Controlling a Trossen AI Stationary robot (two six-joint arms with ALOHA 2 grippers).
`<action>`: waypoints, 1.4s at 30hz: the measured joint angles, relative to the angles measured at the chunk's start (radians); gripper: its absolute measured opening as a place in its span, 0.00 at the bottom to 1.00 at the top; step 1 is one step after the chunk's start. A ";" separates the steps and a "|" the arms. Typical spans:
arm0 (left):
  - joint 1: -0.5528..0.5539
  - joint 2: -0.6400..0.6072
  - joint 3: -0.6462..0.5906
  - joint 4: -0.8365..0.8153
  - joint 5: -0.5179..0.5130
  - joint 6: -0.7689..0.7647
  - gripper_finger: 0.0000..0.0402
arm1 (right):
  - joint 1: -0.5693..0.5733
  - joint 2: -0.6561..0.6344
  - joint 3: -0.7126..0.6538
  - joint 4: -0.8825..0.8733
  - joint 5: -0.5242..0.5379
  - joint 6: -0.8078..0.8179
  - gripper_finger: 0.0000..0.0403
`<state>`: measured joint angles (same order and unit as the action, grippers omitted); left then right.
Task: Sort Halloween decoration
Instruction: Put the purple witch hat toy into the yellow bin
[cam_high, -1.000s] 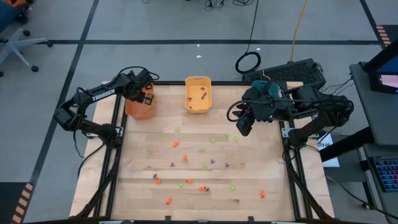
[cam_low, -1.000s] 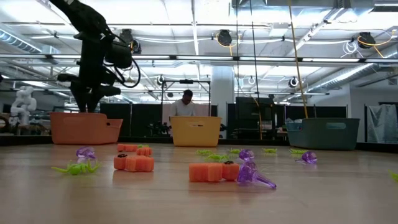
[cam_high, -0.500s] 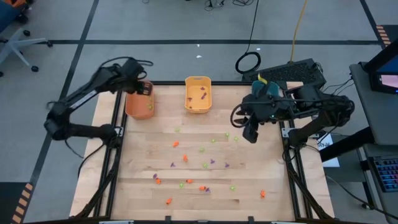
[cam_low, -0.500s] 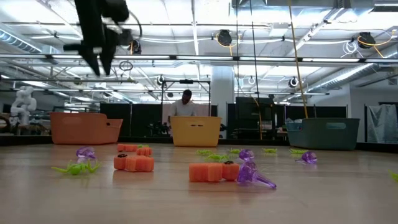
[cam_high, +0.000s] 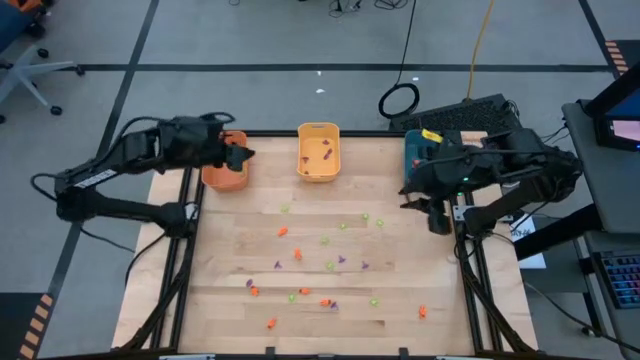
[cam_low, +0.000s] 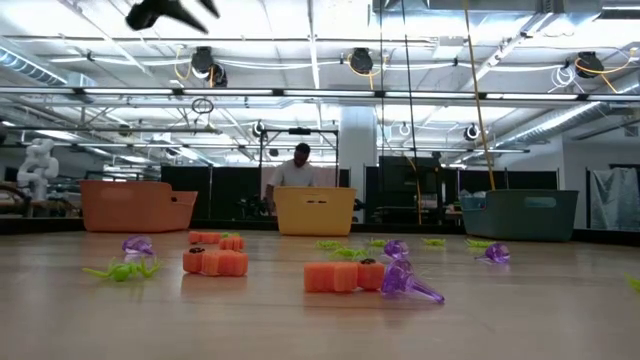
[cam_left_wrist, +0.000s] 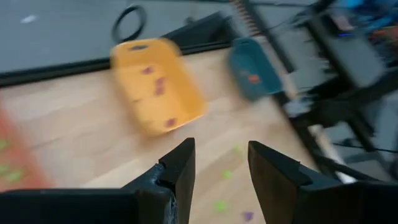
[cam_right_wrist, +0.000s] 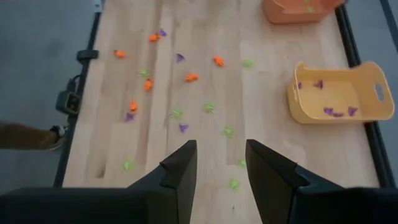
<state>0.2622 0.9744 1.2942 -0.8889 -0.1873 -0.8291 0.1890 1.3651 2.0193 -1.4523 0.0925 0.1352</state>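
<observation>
Several tiny orange, light green and purple Halloween decoration trinkets lie scattered on the wooden table; some stand close up in the low view. My left gripper hovers high over the orange bin, open and empty, and it shows at the low view's top left. My right gripper hangs open and empty near the table's right edge, in front of the teal bin. Purple trinkets lie in the yellow bin.
The three bins stand in a row along the far edge: orange, yellow, teal. Beyond the table a person stands in the room. A keyboard lies to the right of the table, and cables lie behind the far right corner.
My left gripper has risen from inside the orange bin, tipped from pointing down to a slant, and swung toward the table's middle. My right gripper has rolled and drifted toward the table's right edge. The trinkets have stayed where they were.
</observation>
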 joint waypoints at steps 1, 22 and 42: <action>-0.038 0.007 0.000 0.033 -0.025 -0.002 0.37 | 0.000 -0.011 0.000 -0.003 -0.005 -0.012 0.31; -0.385 0.135 0.000 0.188 0.016 0.214 0.37 | 0.032 -0.064 -0.532 0.312 -0.016 0.615 0.31; -0.432 0.135 -0.001 -0.006 0.021 0.246 0.37 | 0.147 0.225 -0.629 0.479 -0.096 0.420 0.41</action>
<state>-0.1698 1.1091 1.2930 -0.8951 -0.1668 -0.5835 0.3359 1.5903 1.3899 -0.9737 -0.0038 0.5556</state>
